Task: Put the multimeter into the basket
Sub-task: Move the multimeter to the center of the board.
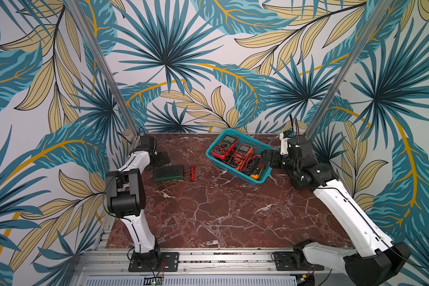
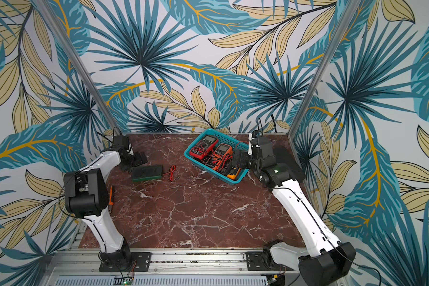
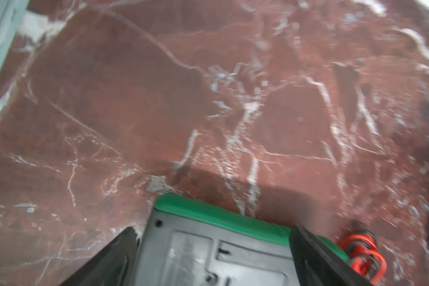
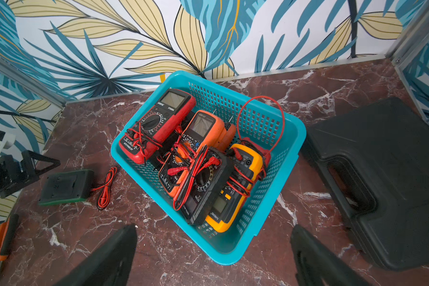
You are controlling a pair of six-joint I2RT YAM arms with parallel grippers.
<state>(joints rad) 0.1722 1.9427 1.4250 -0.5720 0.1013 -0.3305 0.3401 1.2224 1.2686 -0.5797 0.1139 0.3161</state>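
Right wrist view: the teal basket sits at the frame's centre on the red marble table, one corner close to the leaf-patterned back wall. Four meters lie inside it, tangled in red and black leads: a red meter at upper left, an orange meter beside it, a black meter partly on top of that, and a yellow meter at lower right. A red wire loop rises against the mesh wall. The right gripper hangs over the basket's near corner, its two dark fingers spread wide with nothing between them. A black case lies on the table to the right of the basket.

The green multimeter is outside the basket, face down on the marble at left of that frame, well apart from the basket. Its coiled leads lie just beside it, toward the basket. In both top views it lies left of centre, with the left gripper just above it in the frame.

In the left wrist view, the left gripper's fingers stand wide apart at the bottom of the frame, with the multimeter's dark back and green edge between them. Whether either finger touches it, I cannot tell. An orange-and-black tool lies at the table's left edge.
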